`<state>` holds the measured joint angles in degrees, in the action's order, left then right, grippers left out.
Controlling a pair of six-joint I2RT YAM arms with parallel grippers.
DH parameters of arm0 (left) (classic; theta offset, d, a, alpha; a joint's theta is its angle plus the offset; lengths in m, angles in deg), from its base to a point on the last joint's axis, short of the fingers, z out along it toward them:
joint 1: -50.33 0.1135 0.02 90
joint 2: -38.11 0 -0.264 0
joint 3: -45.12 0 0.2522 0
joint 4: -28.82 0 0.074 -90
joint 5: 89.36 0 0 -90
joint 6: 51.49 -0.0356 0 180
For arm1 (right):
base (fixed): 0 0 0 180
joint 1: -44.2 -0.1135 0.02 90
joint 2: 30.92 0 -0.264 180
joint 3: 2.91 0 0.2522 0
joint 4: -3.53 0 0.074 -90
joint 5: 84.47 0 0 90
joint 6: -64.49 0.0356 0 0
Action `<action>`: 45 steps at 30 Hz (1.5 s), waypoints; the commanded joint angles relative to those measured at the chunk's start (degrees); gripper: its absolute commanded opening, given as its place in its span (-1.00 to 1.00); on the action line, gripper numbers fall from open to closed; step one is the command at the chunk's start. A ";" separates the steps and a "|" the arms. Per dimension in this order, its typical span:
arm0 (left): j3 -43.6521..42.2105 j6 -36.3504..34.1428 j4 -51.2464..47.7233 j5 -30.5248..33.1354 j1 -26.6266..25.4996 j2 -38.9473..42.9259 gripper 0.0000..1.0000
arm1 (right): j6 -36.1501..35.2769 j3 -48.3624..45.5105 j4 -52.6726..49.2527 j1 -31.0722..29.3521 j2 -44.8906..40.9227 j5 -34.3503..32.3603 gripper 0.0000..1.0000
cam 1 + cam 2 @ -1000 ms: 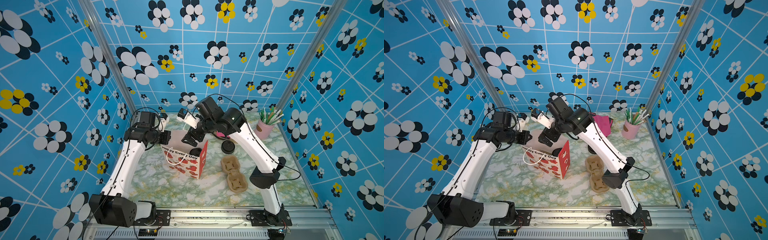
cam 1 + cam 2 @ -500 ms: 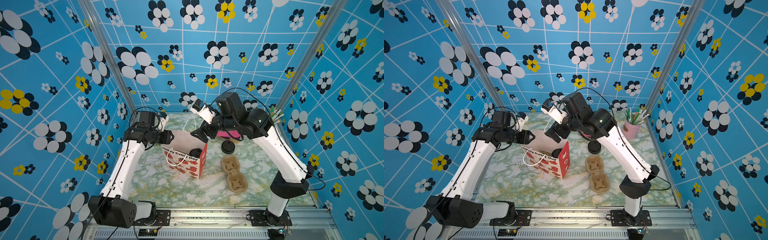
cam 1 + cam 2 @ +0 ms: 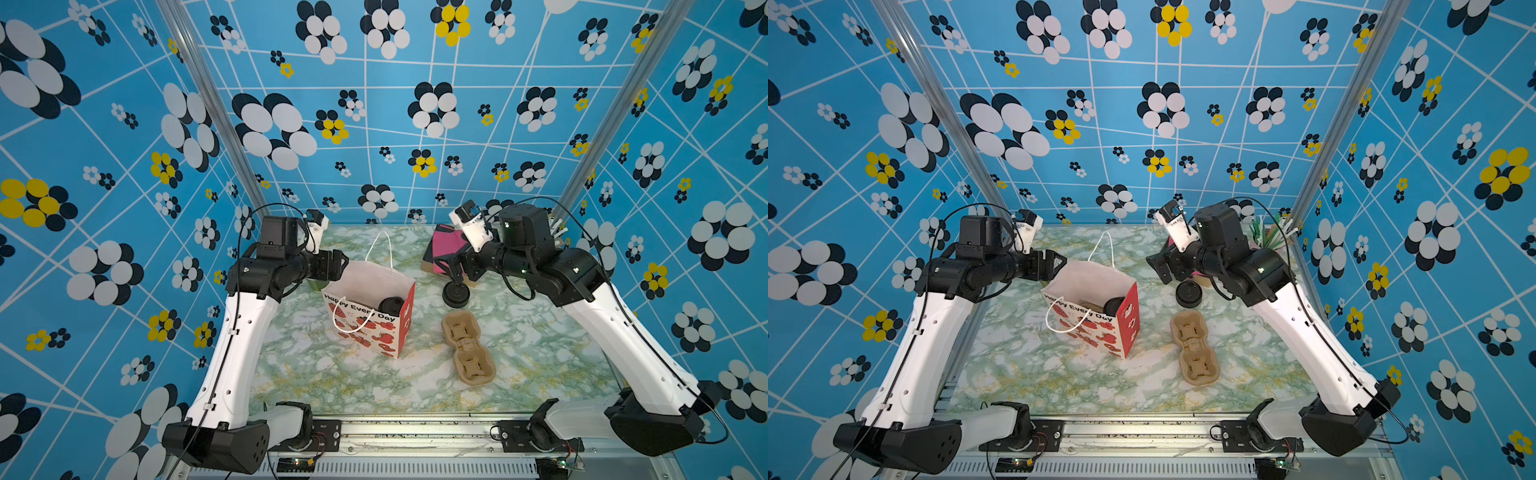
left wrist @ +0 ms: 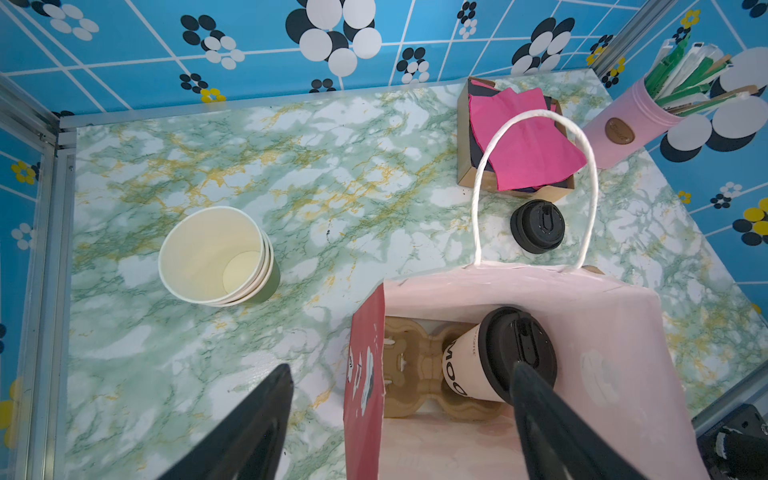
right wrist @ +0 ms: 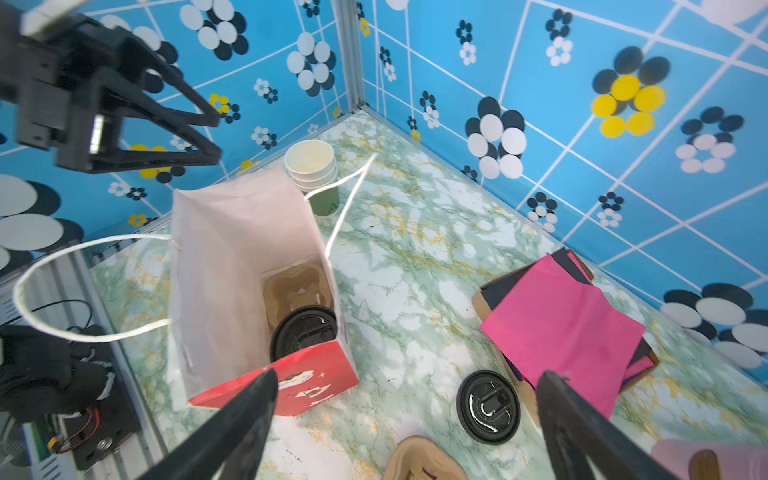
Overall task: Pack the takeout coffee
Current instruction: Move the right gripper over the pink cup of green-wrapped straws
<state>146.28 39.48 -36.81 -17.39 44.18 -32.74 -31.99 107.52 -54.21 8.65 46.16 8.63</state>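
The takeout coffee (image 4: 498,345) is seated inside the gift bag (image 4: 602,316); the left gripper (image 4: 401,366) and right gripper (image 5: 407,375) are spread wide.

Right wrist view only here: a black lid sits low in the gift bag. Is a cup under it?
Observer: Yes. The left wrist view shows the takeout coffee, white body with dark lettering, standing in a cardboard carrier on the floor of the gift bag.
Operator: And the brown shape cut off at my frame's edge?
Observer: A second cardboard carrier, both wells empty, lying on the table beside the bag in both top views.
Operator: The pink thing in my corner?
Observer: A pink holder full of green and white sticks, standing next to the napkin box.
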 commanded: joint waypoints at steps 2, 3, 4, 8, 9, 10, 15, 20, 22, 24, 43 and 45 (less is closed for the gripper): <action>-1.33 2.25 4.46 -1.18 -0.18 2.62 0.73 | 3.22 -6.27 3.50 3.13 -0.75 -4.54 0.98; -1.72 2.50 5.03 -1.36 -0.18 2.84 0.75 | 3.57 -7.39 3.71 3.78 -0.62 -4.50 0.98; -1.92 2.54 5.37 -1.48 -0.18 3.00 0.78 | 3.83 -8.06 3.95 4.19 -0.39 -4.35 0.98; -2.12 2.55 5.39 -1.24 -0.18 3.07 0.81 | 4.63 -8.86 4.63 5.56 1.45 -4.06 0.98; -2.27 2.64 5.43 -0.80 -0.13 3.20 0.82 | 4.85 -8.86 4.76 5.83 2.01 -4.14 0.98; -2.47 2.63 5.38 -0.41 -0.07 3.26 0.83 | 4.94 -8.86 4.86 5.92 2.38 -4.15 0.98; -3.91 2.72 6.02 0.81 0.55 4.26 0.86 | 5.73 -8.88 5.66 7.30 3.17 -4.77 0.98; -5.67 2.89 7.20 0.12 1.12 4.93 0.87 | 5.86 -8.50 5.75 10.87 2.25 -9.12 0.97; -6.32 2.89 7.85 -0.64 1.14 5.14 0.87 | 6.08 -8.50 5.73 13.07 2.19 -10.83 0.94; -7.07 3.23 8.83 -1.44 1.19 5.45 0.87 | 6.52 -8.49 5.98 15.83 2.28 -12.85 0.84; -11.15 2.10 11.75 -4.27 1.46 5.80 0.95 | 6.66 4.24 5.51 31.57 16.38 -18.12 0.22; -11.42 2.11 12.06 -4.56 1.54 5.76 0.95 | 6.11 5.87 5.43 31.72 18.21 -17.75 0.15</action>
<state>135.81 42.15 -26.28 -20.62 45.08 -28.04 -25.15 110.73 -48.55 40.08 62.81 -7.99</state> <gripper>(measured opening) 0.973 0.585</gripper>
